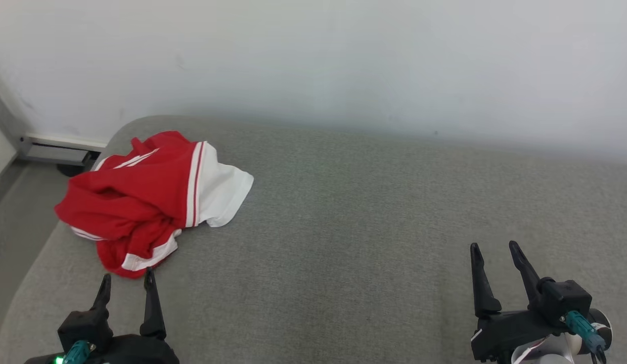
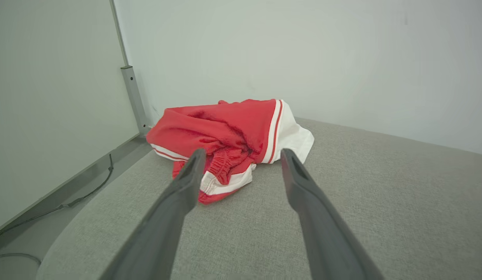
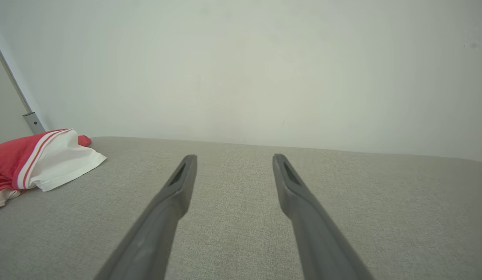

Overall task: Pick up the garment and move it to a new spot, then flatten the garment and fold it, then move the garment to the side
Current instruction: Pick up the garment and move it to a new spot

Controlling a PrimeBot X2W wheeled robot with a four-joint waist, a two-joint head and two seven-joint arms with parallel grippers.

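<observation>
At the ten o'clock corner of the grey cushion [image 1: 344, 227], seen from the head, lies the garment [image 1: 141, 197]. It is a crumpled red heap with white bands and thin red stripes, and one white panel is spread toward three o'clock. It rests on the fabric close to the rounded left edge, not far from the pale wall [image 1: 344, 60] behind.

The left gripper [image 1: 128, 274] sits at seven o'clock in the head view, its two dark fingers spread apart and holding nothing. The garment lies at twelve o'clock from it, the nearest white-banded hem just past the fingertips. In the left wrist view the heap [image 2: 225, 132] fills the gap between the fingers, and the left fingertip [image 2: 196, 155] overlaps the hem. Whether it touches the cloth cannot be told.

The right gripper [image 1: 494, 245] is at four o'clock in the head view, its fingers likewise parted and empty, over bare cushion. From it the garment lies at about ten o'clock, well apart. In the right wrist view the white panel and a strip of red [image 3: 31, 163] show at nine o'clock, far off to the side of the fingers.
</observation>
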